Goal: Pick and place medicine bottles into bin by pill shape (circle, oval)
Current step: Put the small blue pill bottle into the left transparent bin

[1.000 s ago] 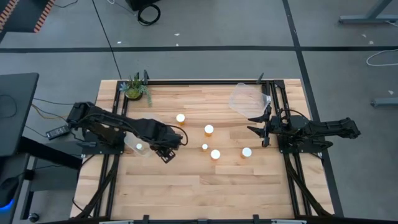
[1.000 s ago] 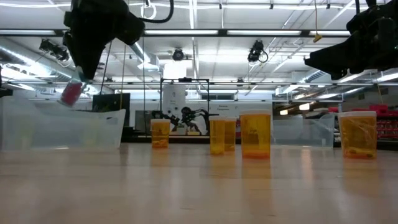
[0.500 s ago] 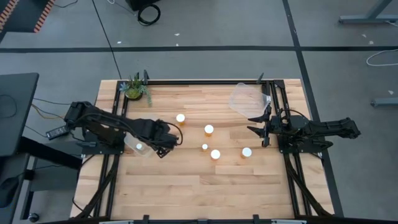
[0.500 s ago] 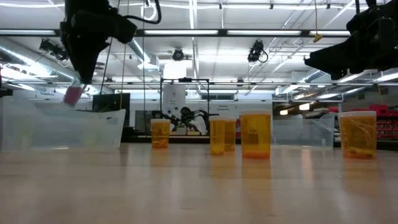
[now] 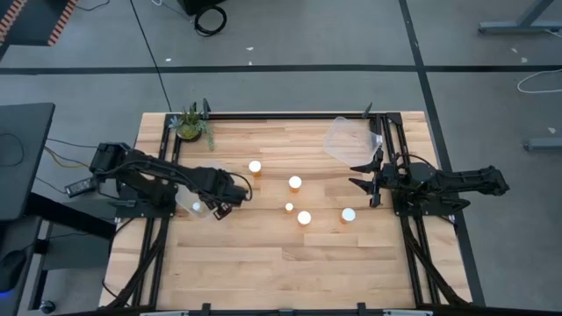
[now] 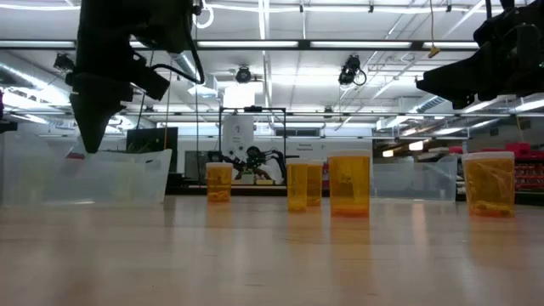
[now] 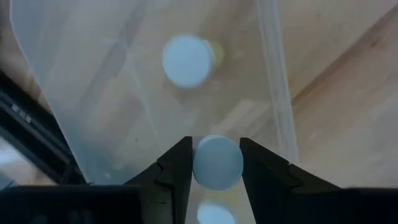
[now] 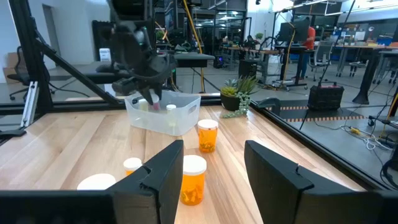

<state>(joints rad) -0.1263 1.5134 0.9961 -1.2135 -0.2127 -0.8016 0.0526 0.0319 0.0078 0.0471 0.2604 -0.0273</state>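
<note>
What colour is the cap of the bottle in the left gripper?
White cap; left wrist view shows it best.

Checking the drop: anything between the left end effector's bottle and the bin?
Nothing visible. The left end effector holds the bottle over the open bin; two bottles already inside sit off to the side.

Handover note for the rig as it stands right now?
Left gripper: shut on a white-capped bottle, hanging over the clear bin at the table's left edge.
Right gripper: part open and holding nothing, waiting at the right side by the second clear bin.
Done: two bottles already lie in the left bin.
Left: drop the held bottle; five bottles still stand mid-table, the nearest to the left bin at. Second bin looks to hold none.
</note>
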